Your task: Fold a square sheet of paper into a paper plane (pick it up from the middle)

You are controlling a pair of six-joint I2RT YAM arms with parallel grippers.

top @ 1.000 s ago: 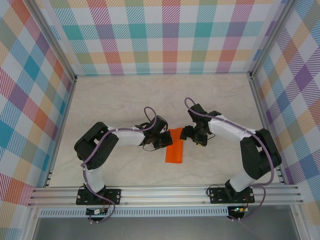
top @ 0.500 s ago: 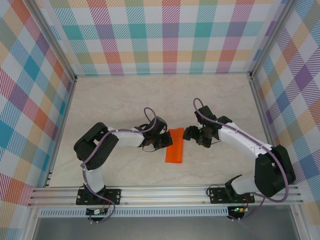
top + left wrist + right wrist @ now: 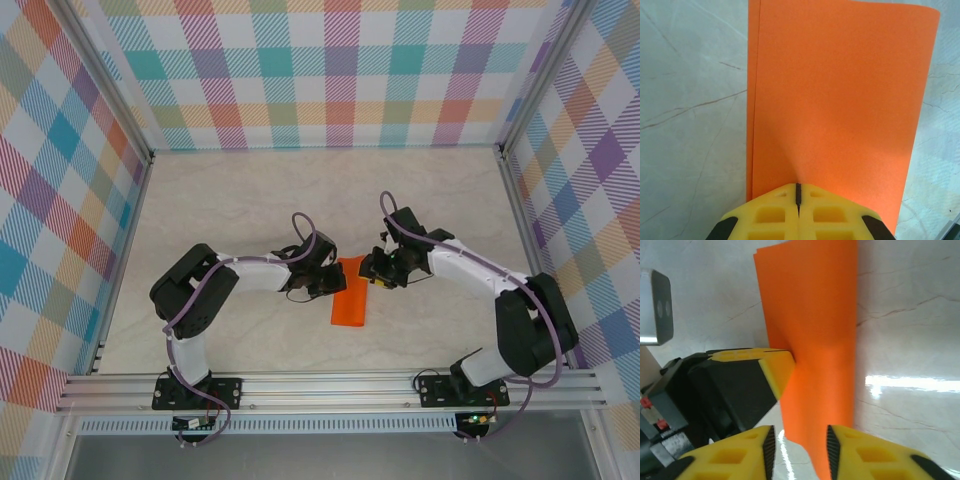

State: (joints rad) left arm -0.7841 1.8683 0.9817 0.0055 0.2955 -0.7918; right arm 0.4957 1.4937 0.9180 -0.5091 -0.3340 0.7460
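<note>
Orange paper [image 3: 349,292], folded narrow, lies mid-surface [image 3: 230,200]. Where are the claws?
— Left claw [image 3: 797,186] is clenched at its 9 o'clock edge, pinching it, I think. Right claw [image 3: 800,434] is parted around the 2 o'clock corner.
— And the risk?
— If the right one bites off-line while the left holds, the thin sheet could tear, crease crookedly or slip loose.

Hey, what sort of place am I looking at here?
Probably a robotics lab test cell: a left arm and right arm bolted to an aluminium rail, plaid walls around a marble-look table.
</note>
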